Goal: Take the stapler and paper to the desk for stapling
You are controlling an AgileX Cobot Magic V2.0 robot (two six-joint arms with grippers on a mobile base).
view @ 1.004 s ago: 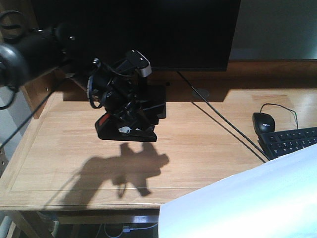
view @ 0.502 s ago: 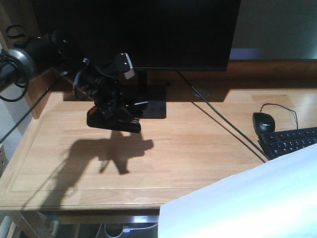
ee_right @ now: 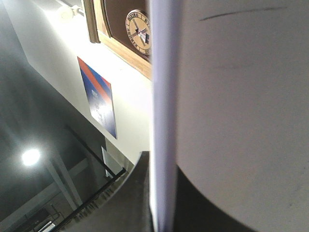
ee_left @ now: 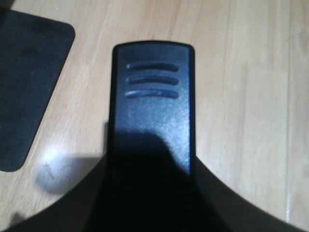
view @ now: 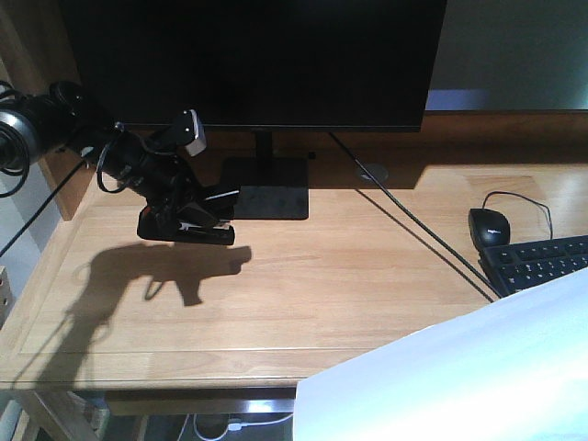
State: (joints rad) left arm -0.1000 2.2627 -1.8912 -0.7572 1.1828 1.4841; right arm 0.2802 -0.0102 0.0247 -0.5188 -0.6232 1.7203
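The desk (view: 367,266) was in place. The paper (view: 459,377) hung over its near right corner, pinched edgewise by the right gripper (ee_right: 161,208). The left gripper (view: 193,213) clamped the stapler (view: 184,234) above the desk's left side. Step judged: delivery. Next: lower both gently and release.

Matt plastic stapler (ee_left: 152,96), smooth wood desk (view: 349,276), plain paper (view: 478,367).

The paper (view: 459,377) is cut off by the front view's bottom and right edges and is seen blurred, edge-on, at the right wrist. The rear of the stapler (ee_left: 152,96) is lost under the dark left tool (view: 179,207), whose fingers cannot be told apart. The keyboard (view: 537,262) is clipped at the right edge.
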